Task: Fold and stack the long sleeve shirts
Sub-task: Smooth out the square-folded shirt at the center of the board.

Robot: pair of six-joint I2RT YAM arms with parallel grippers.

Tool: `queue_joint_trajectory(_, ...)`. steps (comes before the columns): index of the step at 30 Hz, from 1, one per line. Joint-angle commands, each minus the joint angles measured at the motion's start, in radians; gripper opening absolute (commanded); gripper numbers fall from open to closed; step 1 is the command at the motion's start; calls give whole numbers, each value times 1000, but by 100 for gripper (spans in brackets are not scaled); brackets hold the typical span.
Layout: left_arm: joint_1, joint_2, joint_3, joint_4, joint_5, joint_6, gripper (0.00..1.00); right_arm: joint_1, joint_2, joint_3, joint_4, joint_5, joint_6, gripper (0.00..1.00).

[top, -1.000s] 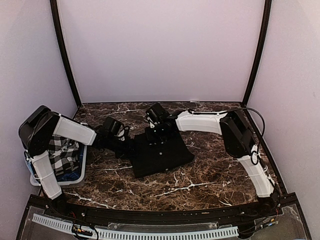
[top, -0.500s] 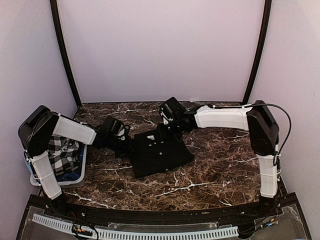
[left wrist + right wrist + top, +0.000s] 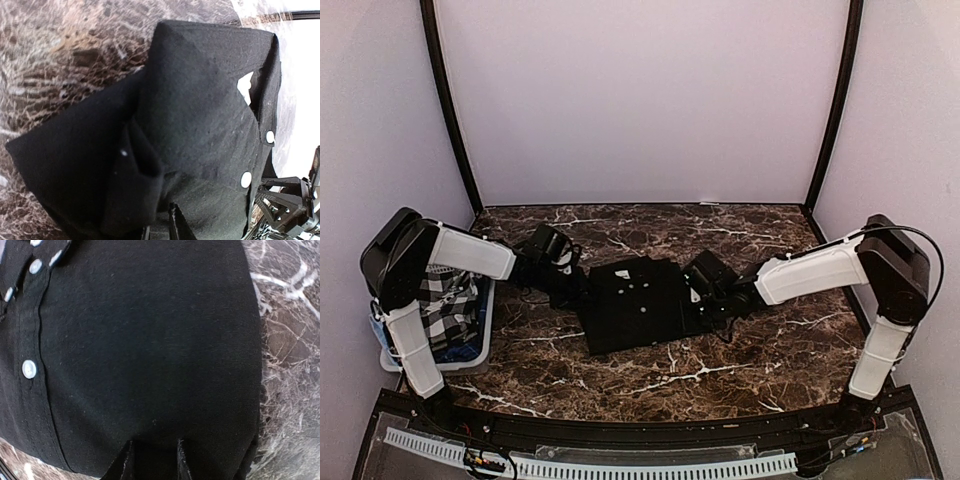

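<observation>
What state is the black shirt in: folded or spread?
Folded: the shirt lies as a compact rectangle on the table; left wrist view shows doubled layers.

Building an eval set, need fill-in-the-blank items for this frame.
The left end effector is at the black shirt's ___ edge.
The white basket holds a ___-and-white checked cloth.
The shirt's buttons are ___.
Missing: left; black; white.

Folded black shirt (image 3: pixel 638 305) on table (image 3: pixel 750 350), left claw (image 3: pixel 576 288) and right claw (image 3: pixel 699 300) flanking
</observation>
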Motion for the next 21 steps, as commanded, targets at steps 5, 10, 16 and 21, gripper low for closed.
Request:
queue_joint_trajectory(5,8,-19,56,-97,-8,57,14,7,-100,-72,-42,36,97,30)
queue_joint_trajectory(10,8,-82,76,-132,-4,84,16,1,-177,-19,-108,106,70,39)
queue_joint_trajectory(16,-8,-175,52,-150,57,100,20,-52,-166,37,-110,179,7,41)
queue_joint_trajectory(21,-86,-190,16,-165,116,121,20,-120,-87,87,-40,134,-92,42)
